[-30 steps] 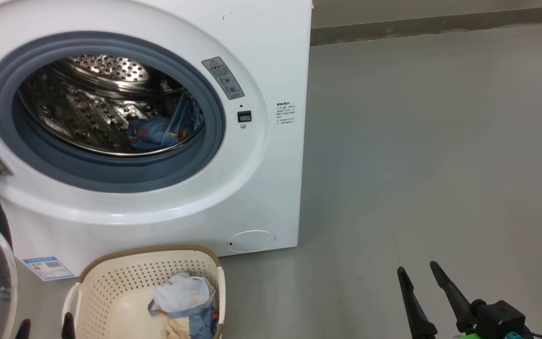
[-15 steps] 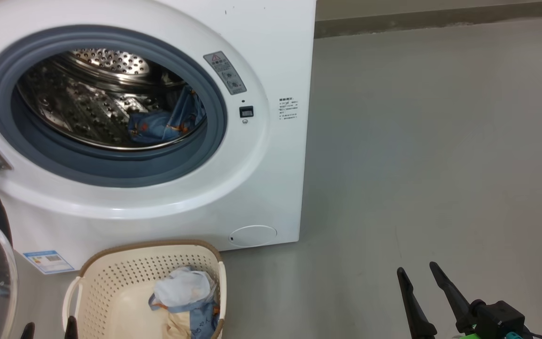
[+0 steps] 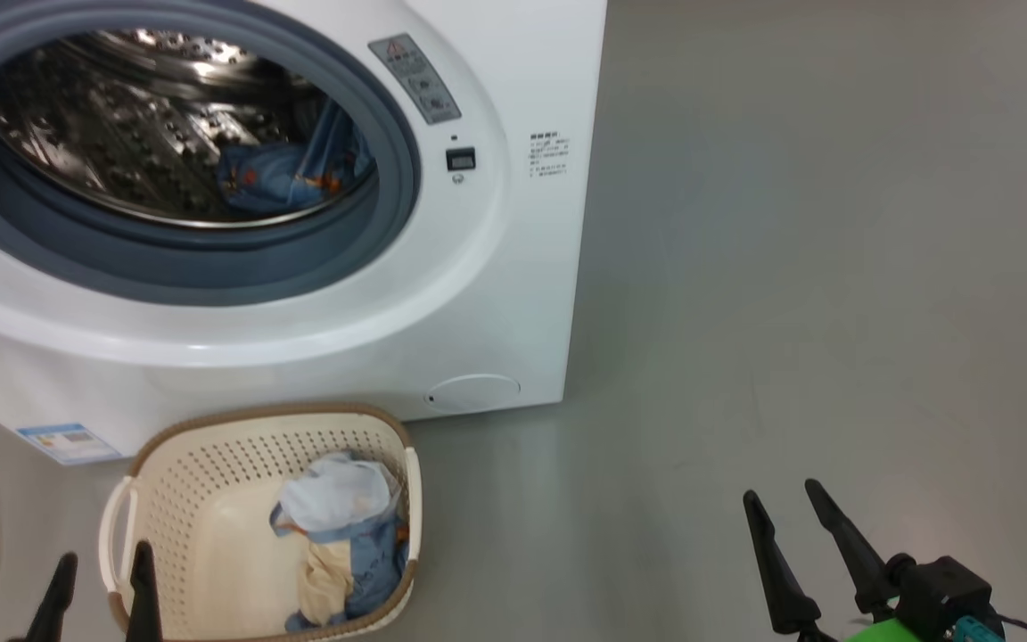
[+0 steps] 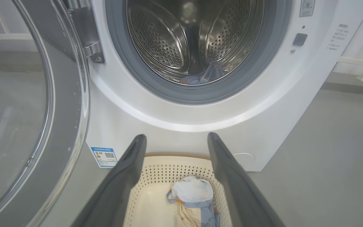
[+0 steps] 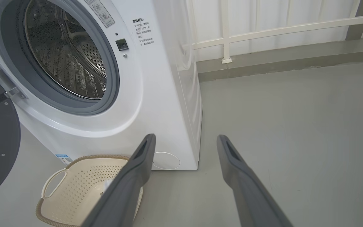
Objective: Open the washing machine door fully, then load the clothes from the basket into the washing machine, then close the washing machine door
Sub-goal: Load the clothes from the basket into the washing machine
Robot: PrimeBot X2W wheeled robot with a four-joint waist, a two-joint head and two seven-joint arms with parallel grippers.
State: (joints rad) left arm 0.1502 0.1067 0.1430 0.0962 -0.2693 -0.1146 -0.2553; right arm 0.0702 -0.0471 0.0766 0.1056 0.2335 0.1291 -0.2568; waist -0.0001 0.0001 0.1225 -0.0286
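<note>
Though apart, clothes (image 3: 335, 517) near left gripper (image 3: 103, 551)

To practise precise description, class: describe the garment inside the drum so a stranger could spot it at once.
Start at the white washing machine, whose round opening shows a steel drum. At the drum's lower right lies a blue garment with orange prints. Unlike the clothes in the basket below, it is already loaded.
</note>
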